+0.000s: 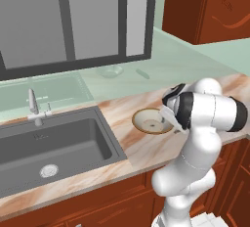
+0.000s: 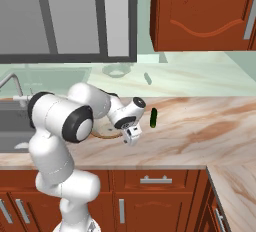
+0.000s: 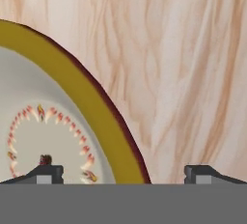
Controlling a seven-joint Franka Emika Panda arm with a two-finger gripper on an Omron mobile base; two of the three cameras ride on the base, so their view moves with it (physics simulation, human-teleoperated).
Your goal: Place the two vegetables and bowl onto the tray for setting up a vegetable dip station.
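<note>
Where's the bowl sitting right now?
The bowl is on the marble counter just right of the sink in the left base view, directly under the gripper, whose fingertips straddle its rim in the hand view.

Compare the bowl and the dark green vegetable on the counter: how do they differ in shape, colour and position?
The bowl is round and wide with a tan rim and pale inside; the cucumber is slim, elongated and dark green. The bowl sits nearer the sink, partly behind the arm; the cucumber lies clear of the arm, farther from the sink. Both rest on the marble counter.
</note>
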